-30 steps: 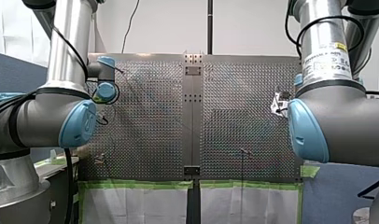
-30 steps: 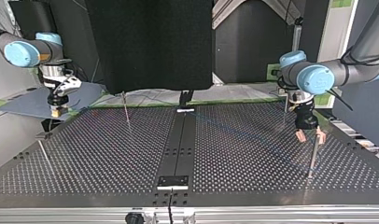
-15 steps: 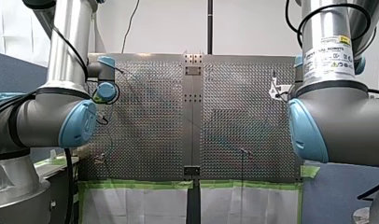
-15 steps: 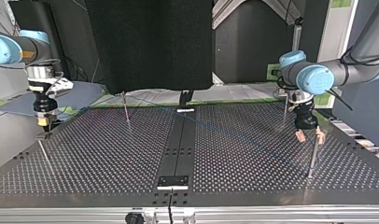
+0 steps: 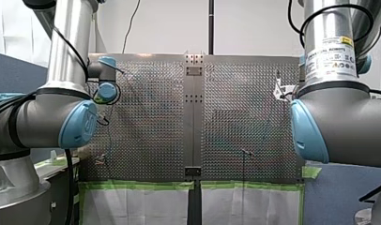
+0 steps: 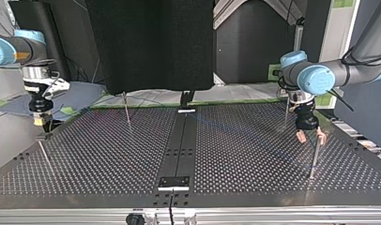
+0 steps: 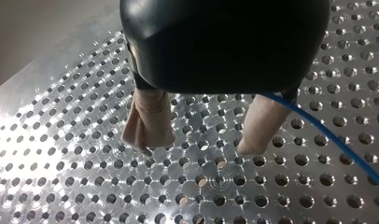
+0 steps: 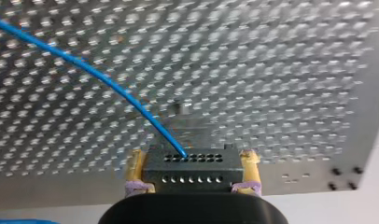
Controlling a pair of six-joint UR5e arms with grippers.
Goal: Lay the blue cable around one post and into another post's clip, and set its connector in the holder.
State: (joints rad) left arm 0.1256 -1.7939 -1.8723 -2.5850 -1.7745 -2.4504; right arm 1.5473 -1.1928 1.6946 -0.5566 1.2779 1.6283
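The connector (image 8: 192,164) is clamped between the right jaws, the blue cable (image 8: 99,74) running ahead over the desk (image 8: 281,70). The left jaws are seen open and empty, cable just beside one. The connector should be lowered squarely into what may be the holder (image 8: 180,108) ahead.

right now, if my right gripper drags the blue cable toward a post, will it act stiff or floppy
Probably floppy: the blue cable leaves the connector, clamped in my right gripper, in a soft curve, so it should bend round a post easily. It looks thin, likely light, so it should drag little.
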